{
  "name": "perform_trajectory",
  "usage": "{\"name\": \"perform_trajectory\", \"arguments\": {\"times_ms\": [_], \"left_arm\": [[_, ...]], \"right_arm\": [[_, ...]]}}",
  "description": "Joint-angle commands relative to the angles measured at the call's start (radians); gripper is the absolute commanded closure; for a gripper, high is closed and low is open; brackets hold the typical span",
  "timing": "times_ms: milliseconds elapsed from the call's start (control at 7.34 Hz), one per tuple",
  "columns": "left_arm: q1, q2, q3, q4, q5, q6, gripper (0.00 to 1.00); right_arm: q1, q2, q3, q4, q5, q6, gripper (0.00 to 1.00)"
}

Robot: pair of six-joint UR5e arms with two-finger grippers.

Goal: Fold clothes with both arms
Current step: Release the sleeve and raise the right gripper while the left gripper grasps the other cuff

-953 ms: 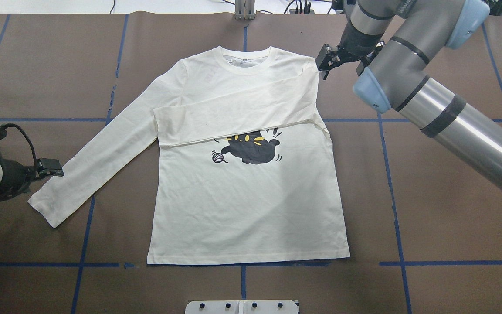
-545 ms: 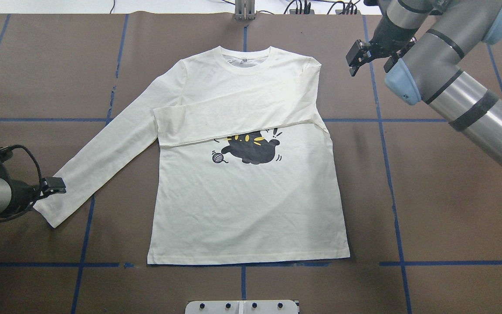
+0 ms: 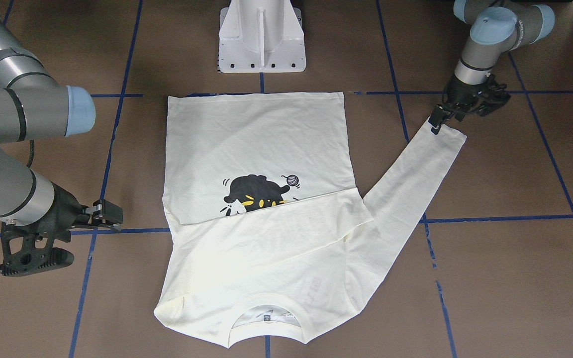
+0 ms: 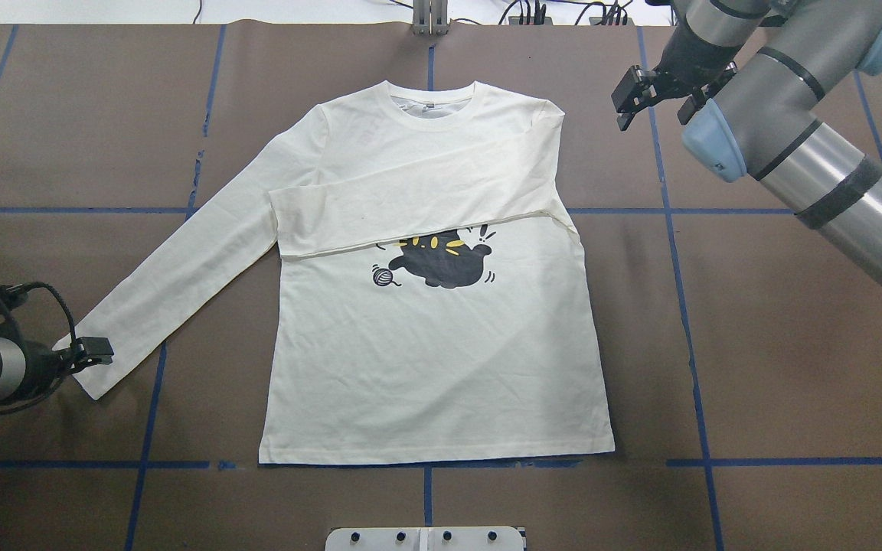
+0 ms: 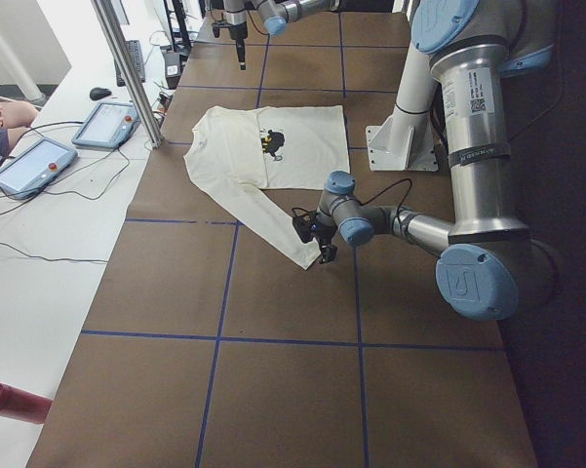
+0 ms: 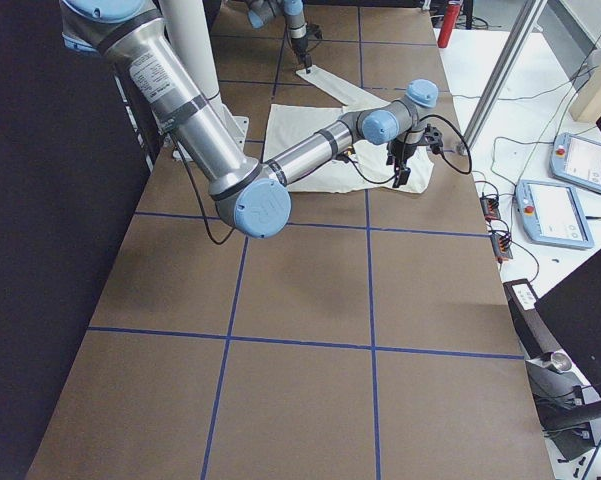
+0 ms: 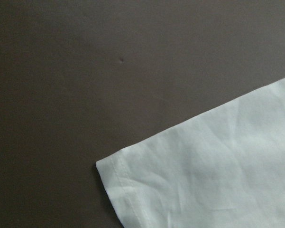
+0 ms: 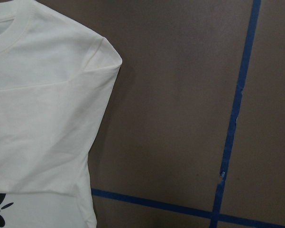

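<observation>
The cream-white shirt [image 4: 441, 367] lies flat and print-up on the brown table, its black cat [image 4: 441, 262] half covered by one sleeve folded across the chest. The other sleeve [image 4: 181, 260] stretches out diagonally, ending in a cuff [image 7: 204, 180]. My left gripper [image 4: 93, 352] sits low at that cuff's corner [image 3: 453, 136]. It looks open, and no finger shows in the left wrist view. My right gripper [image 4: 655, 107] hangs open over bare table, apart from the shirt's shoulder [image 8: 102, 52] and holding nothing.
The white pedestal base [image 3: 261, 35] stands just beyond the shirt's hem. Blue tape lines [image 4: 686, 306] grid the table. Beside the table, tablets [image 5: 29, 166], cables and a metal post [image 5: 127, 68] sit on a white bench, with a person's hand [image 5: 5, 112] there.
My left gripper has come down a little and shifted slightly, staying by the outstretched sleeve's cuff. My right gripper has pulled away from the shirt's shoulder, out over bare table.
</observation>
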Motion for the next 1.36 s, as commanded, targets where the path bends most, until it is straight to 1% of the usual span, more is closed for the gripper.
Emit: {"name": "perform_trajectory", "arguments": {"times_ms": [0, 136, 272, 545, 681, 1225], "left_arm": [[0.004, 0.0, 0.007, 0.0, 0.001, 0.001, 0.18], [0.004, 0.0, 0.008, 0.002, 0.001, -0.001, 0.39], [0.004, 0.0, 0.008, 0.002, 0.001, -0.002, 0.65], [0.004, 0.0, 0.008, 0.002, -0.001, -0.007, 0.94], [0.004, 0.0, 0.007, 0.002, -0.001, -0.009, 1.0], [0.004, -0.01, -0.018, 0.005, -0.011, -0.012, 1.0]], "right_arm": [[-0.002, 0.001, 0.003, 0.0, -0.001, 0.005, 0.0], [-0.002, 0.001, 0.003, 0.002, -0.001, 0.005, 0.0], [-0.002, 0.001, 0.003, 0.002, -0.001, 0.005, 0.0], [-0.002, 0.001, 0.009, 0.0, -0.001, 0.005, 0.0], [-0.002, 0.001, 0.009, 0.0, -0.001, 0.005, 0.0], [0.0, -0.004, 0.011, 0.002, 0.0, 0.005, 0.0]]}}
